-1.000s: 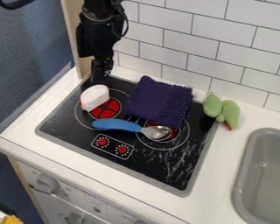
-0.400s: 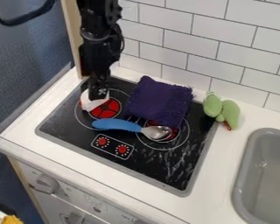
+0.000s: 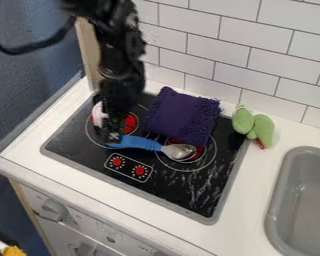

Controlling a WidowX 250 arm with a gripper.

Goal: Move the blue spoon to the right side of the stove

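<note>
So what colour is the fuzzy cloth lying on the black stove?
The fuzzy cloth is dark purple, as the camera view shows.

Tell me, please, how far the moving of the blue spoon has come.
No part looks done: the blue spoon lies across the middle of the stove, its bowl over the right burner. In hand: the end effector is at the handle's left end; whether it grips, I cannot tell. Left: grasping if needed, moving the whole spoon to the right side, and releasing it.
</note>
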